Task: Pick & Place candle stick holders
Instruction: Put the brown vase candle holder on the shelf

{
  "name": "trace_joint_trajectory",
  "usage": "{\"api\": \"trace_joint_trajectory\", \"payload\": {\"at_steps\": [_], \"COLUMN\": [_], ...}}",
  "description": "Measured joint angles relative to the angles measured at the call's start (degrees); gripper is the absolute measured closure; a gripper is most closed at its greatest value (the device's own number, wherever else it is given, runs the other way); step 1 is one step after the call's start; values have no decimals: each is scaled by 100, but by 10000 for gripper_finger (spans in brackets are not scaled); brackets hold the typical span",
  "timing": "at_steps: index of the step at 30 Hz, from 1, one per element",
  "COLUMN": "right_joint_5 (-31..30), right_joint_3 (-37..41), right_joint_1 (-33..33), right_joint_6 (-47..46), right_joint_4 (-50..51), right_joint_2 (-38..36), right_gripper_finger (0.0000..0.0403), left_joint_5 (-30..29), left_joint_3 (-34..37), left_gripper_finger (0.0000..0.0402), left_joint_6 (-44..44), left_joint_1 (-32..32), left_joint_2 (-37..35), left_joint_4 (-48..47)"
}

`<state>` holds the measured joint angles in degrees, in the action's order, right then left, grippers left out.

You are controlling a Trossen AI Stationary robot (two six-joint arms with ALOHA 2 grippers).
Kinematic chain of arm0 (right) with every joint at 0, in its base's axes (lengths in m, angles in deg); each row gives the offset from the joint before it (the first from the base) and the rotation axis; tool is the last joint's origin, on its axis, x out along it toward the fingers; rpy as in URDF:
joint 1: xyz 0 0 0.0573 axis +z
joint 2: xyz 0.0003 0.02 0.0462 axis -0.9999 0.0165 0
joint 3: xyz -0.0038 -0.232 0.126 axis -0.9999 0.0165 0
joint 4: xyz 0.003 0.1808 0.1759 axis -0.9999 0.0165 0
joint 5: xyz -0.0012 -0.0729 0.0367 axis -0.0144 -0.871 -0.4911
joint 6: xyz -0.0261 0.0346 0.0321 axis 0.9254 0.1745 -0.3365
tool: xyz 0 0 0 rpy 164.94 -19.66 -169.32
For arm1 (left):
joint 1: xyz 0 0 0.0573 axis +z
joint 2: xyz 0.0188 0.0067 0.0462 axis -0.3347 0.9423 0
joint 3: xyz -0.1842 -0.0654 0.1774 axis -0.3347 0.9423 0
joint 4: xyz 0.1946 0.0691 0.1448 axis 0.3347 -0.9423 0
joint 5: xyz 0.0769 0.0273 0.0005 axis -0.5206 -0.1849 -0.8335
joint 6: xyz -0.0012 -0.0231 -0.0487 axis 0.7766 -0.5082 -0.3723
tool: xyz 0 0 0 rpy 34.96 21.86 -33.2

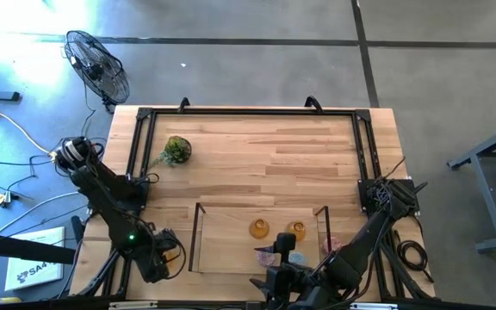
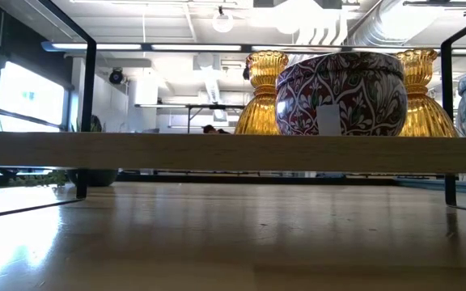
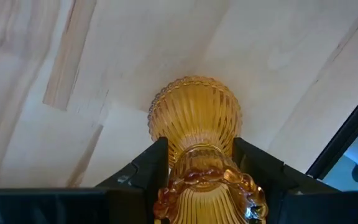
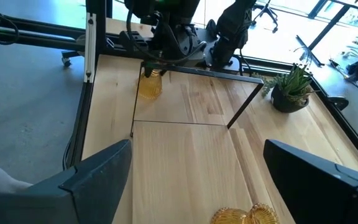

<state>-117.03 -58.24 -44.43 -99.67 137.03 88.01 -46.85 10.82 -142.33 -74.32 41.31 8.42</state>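
The left gripper point(image 1: 169, 251) sits at the table's point(image 1: 257, 155) near left corner, just outside the shelf's point(image 1: 198, 232) left frame, with a holder point(image 3: 197, 143) between its fingers point(image 3: 143, 169). To its right, on the shelf, two holders point(image 1: 259, 228) point(image 1: 295, 230) stand side by side. Nearer the front edge lie low holders point(image 1: 269, 256), just beside the right gripper point(image 1: 274, 280). The plant point(image 1: 176, 150) stands well behind the left gripper, near the far left corner.

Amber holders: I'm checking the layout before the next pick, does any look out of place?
One does. Two amber holders stand on the raised wooden shelf. The third amber holder stands off the shelf, near the table's left front, between the left end effector's fingers.
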Motion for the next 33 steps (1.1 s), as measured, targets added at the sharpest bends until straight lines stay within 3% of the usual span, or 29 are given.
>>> {"api": "trace_joint_trajectory", "payload": {"at_steps": [9,21,27,33], "right_joint_5": [-2,-275,-408,-433], "right_joint_3": [0,0,0,0], "right_joint_1": [0,187,285,308], "right_joint_6": [116,429,465,417], "right_joint_4": [-37,-123,-99,-29], "right_joint_2": [0,0,0,0], "right_gripper_finger": [43,43,43,43], "left_joint_5": [601,383,387,917], "left_joint_3": [-635,-2926,-3940,-4614], "left_gripper_finger": [254,254,253,252], "left_joint_6": [548,1582,2215,3312], "left_joint_1": [339,1006,1540,2496], "left_joint_2": [-25,-33,-35,-36], "left_joint_4": [-630,-3101,-3980,-4204]}}
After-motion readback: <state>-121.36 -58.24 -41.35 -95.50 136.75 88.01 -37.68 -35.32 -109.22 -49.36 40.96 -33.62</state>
